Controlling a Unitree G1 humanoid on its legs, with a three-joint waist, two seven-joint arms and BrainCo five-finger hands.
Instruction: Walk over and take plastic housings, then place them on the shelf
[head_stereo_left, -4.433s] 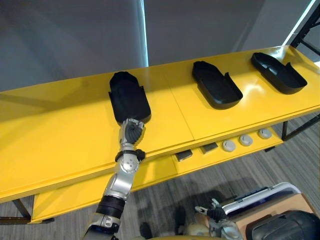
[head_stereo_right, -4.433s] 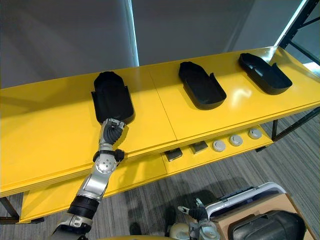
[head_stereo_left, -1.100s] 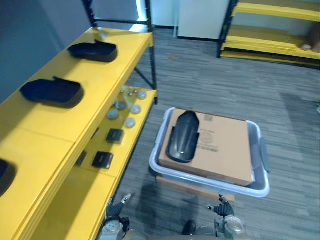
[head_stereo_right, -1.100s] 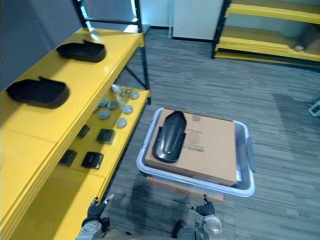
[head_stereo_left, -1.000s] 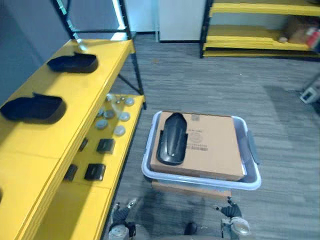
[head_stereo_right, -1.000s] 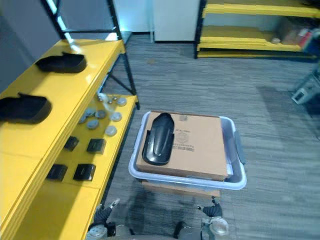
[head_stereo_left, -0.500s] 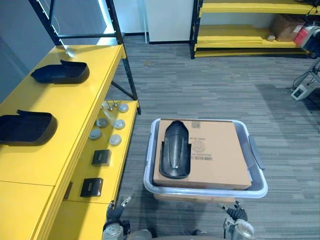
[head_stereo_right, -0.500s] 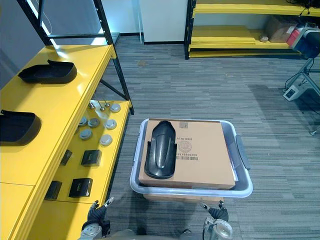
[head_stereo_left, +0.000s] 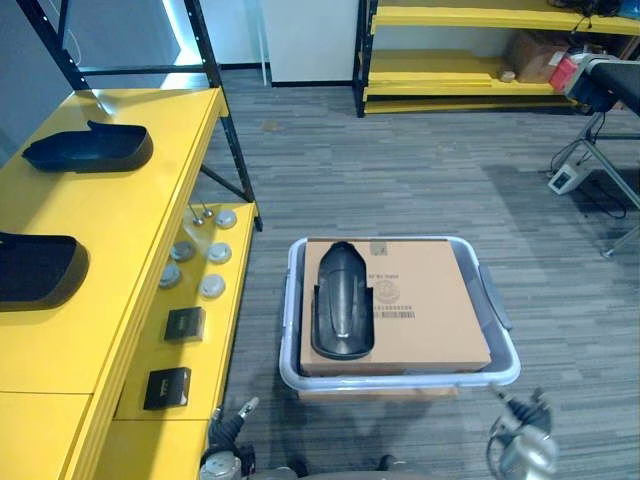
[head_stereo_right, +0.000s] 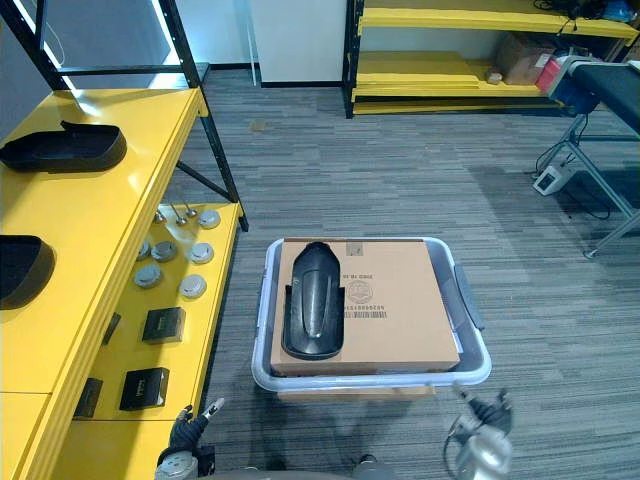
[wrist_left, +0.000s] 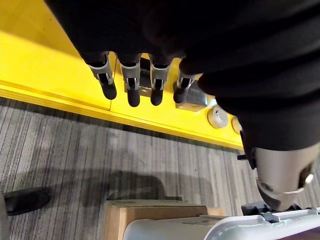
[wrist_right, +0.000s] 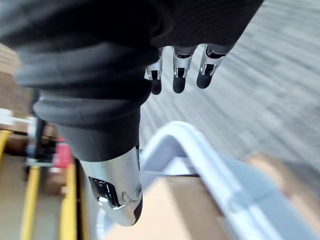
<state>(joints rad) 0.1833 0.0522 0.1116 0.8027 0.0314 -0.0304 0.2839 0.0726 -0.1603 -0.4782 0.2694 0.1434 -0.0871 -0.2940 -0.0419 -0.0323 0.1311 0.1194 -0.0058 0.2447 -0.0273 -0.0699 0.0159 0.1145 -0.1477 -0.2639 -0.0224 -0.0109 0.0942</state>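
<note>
Next black housing (head_stereo_left: 341, 300) lies by the left edge of the box (head_stereo_left: 430, 310) top, in the grey bin (head_stereo_left: 400, 379). Left robot hand (wrist_left: 131, 82) & right robot hand (wrist_right: 180, 67) hang low, fingers straight, holding nothing. Step close, reach w/ right hand alone, grip it, lift flat, then carry it to the yellow shelf (head_stereo_left: 120, 230).

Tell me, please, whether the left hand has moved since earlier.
Yes. The left hand has dropped from the top of the yellow shelf to low beside its lower level.
</note>
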